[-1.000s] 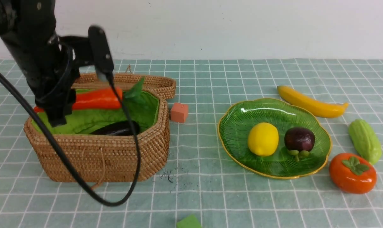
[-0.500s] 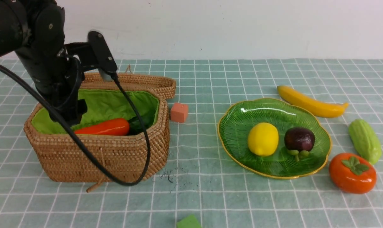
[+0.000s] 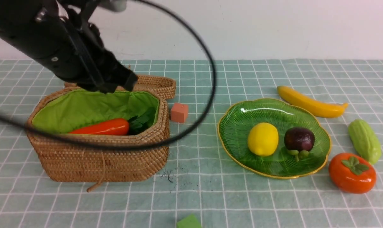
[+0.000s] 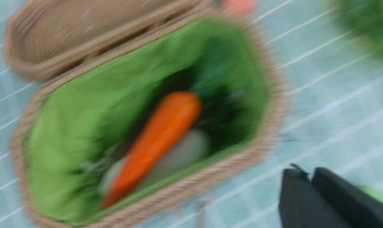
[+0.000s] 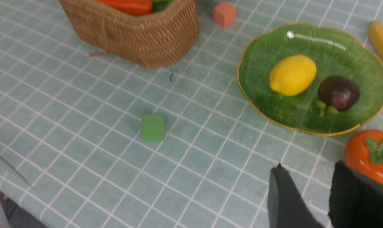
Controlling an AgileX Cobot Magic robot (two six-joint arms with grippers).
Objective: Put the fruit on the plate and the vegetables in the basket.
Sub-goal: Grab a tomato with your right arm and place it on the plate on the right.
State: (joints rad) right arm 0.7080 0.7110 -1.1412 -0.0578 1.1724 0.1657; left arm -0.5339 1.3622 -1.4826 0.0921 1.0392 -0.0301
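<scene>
The wicker basket (image 3: 99, 158) holds an orange carrot (image 3: 102, 127); the blurred left wrist view shows the carrot (image 4: 159, 136) lying over a white radish (image 4: 181, 152). My left gripper (image 3: 128, 83) hangs above the basket's back rim, shut and empty. On the green plate (image 3: 273, 109) lie a lemon (image 3: 263, 139) and a mangosteen (image 3: 299, 138). A banana (image 3: 311, 103), a light green gourd (image 3: 365, 141) and a persimmon (image 3: 352, 172) lie on the cloth around it. My right gripper (image 5: 308, 171) is open above the cloth, next to the persimmon (image 5: 368, 155).
The basket's lid (image 3: 156, 84) lies behind the basket. A pink cube (image 3: 179, 112) sits between basket and plate. A green cube (image 3: 188, 222) lies near the front edge. The left arm's black cable loops in front of the basket.
My left gripper let the carrot go, and it dropped into the basket. The left arm then rose and swung right over the back rim, its jaws shutting.
</scene>
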